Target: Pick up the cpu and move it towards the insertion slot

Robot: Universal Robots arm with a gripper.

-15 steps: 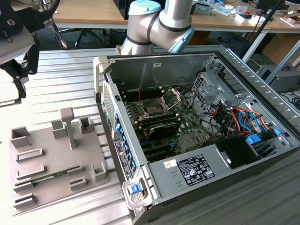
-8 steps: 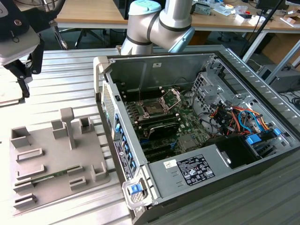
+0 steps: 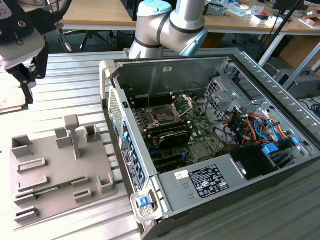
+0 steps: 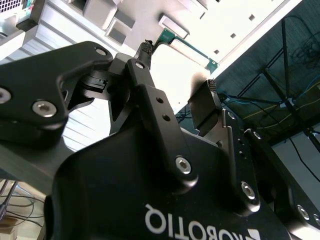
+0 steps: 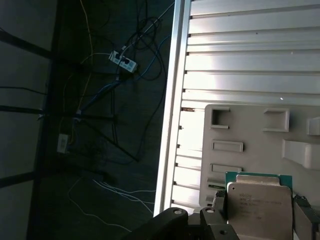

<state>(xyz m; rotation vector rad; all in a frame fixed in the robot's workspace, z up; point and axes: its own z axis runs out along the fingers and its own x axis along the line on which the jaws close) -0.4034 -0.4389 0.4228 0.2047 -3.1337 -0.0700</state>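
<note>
The cpu [image 5: 257, 202], a flat square chip with a pale silver top and a green rim, sits between my gripper's [image 5: 261, 212] two fingers in the first wrist view, above the grey tray [image 5: 250, 130]. In the exterior view my black gripper [image 3: 30, 82] hangs high at the far left, over the slatted table and well left of the open computer case. The insertion slot [image 3: 162, 116] is a dark square socket in a silver frame on the board inside the case, with its hinged plate [image 3: 183, 104] raised. In the second wrist view the fingertips [image 4: 146, 47] hold a green edge [image 4: 190, 49] between them.
The grey tray [image 3: 60, 170] with raised blocks and a long green memory stick [image 3: 55, 189] lies on the table left of the case. The case wall [image 3: 117, 115] stands between tray and board. Cables and drive bays [image 3: 260, 130] fill the case's right side. The arm's base [image 3: 167, 25] stands behind the case.
</note>
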